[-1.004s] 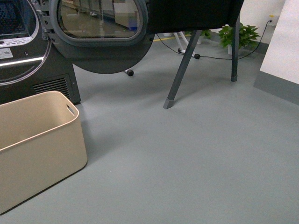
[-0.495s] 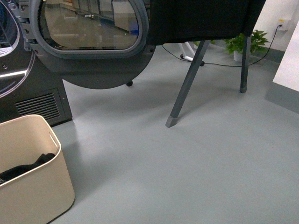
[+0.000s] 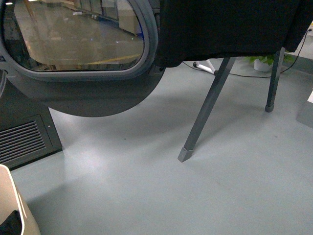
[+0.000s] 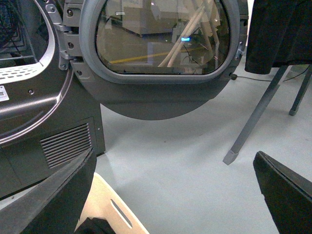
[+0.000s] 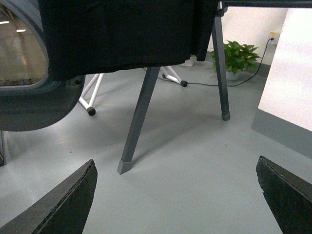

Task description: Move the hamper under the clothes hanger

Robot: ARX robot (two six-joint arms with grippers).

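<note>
The hamper [image 3: 19,210] is standing on the grey floor [image 3: 146,196] at the foot of the dark grey dryer [image 3: 24,142], just in front of its slatted vent panel. Only a beige corner of it is showing in the front view. A dark garment [image 3: 9,226] is lying inside it. In the left wrist view, an oval handle slot [image 4: 120,213] is showing in the tub's short side.

The dryer's round door [image 3: 78,54] is hanging wide open above the floor, its window reflecting the room. The clothes hanger [image 3: 208,107] is standing well apart from the tub, beyond the open door. Its near slanted leg is resting on the floor and a second leg [image 3: 274,81] is planted further back. A black cloth [image 3: 230,29] is draping from the rack, and the floor beneath it is lying bare. A white-legged frame [image 5: 92,95] and a potted plant [image 5: 236,56] are sitting behind the rack.

The left claw [image 4: 174,161] is hanging released, its fingers [image 4: 53,195] spread wide with floor and a corner of the tub showing between them. One finger is overlapping the tub's rim in that view, though contact cannot be told. The right claw [image 5: 175,163] is likewise gaping released over the floor, grasping nothing and facing the rack's near leg.
</note>
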